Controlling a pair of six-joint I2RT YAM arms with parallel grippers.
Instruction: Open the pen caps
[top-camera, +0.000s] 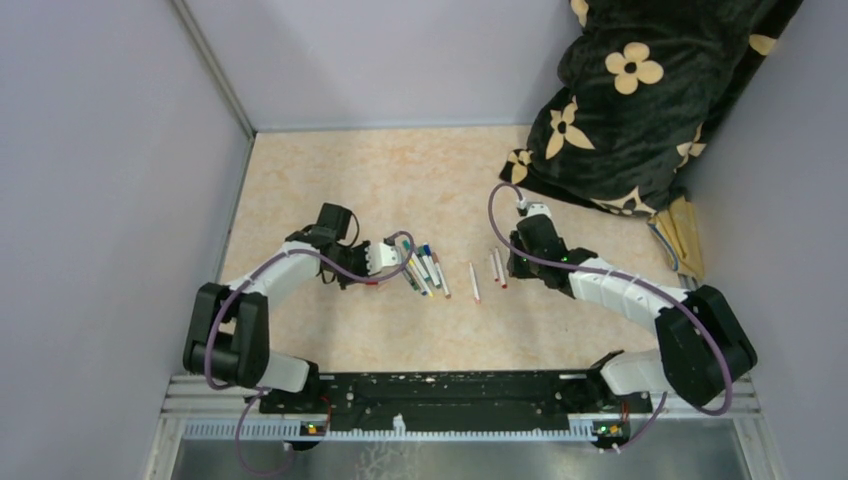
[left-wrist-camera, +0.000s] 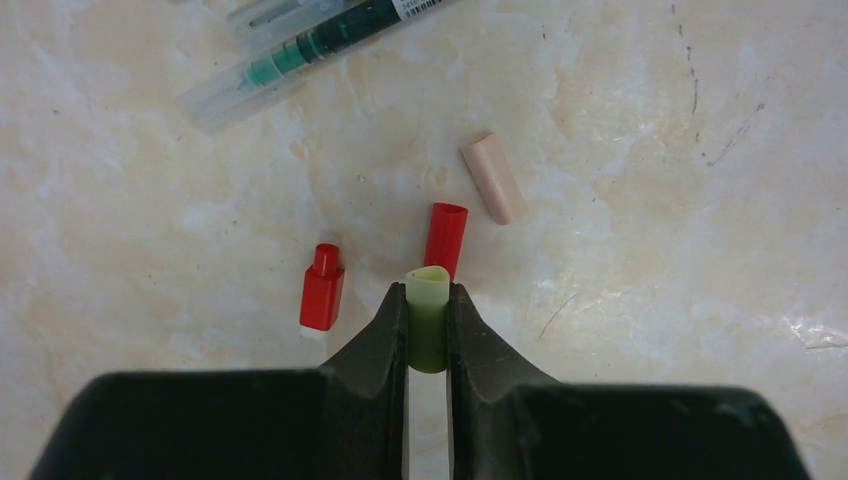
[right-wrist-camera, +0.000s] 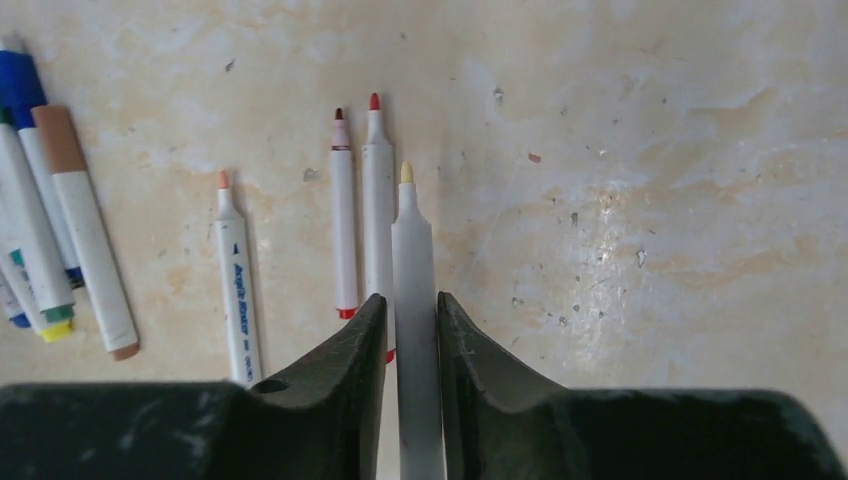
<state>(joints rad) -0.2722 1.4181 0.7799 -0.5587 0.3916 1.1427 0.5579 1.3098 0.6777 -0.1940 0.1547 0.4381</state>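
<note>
In the left wrist view my left gripper (left-wrist-camera: 428, 290) is shut on a pale green pen cap (left-wrist-camera: 428, 318), just above the table. Two red caps (left-wrist-camera: 322, 290) (left-wrist-camera: 446, 238) and a pinkish cap (left-wrist-camera: 493, 178) lie loose ahead of it. My right gripper (right-wrist-camera: 410, 300) straddles a white pen with a bare yellow tip (right-wrist-camera: 412, 240). Thin gaps show on both sides of the barrel, so its jaws are slightly open. Three other uncapped pens (right-wrist-camera: 377, 200) (right-wrist-camera: 343, 220) (right-wrist-camera: 238, 285) lie just to the left. From above, the left gripper (top-camera: 385, 258) sits by the pen cluster (top-camera: 425, 268) and the right gripper (top-camera: 512, 262) by the separated pens (top-camera: 497, 267).
Several capped pens (right-wrist-camera: 85, 230) lie at the left of the right wrist view. A black floral cloth (top-camera: 640, 90) fills the back right corner. Grey walls (top-camera: 110, 150) close in the left and back. A metal rail (top-camera: 450, 400) runs along the near edge.
</note>
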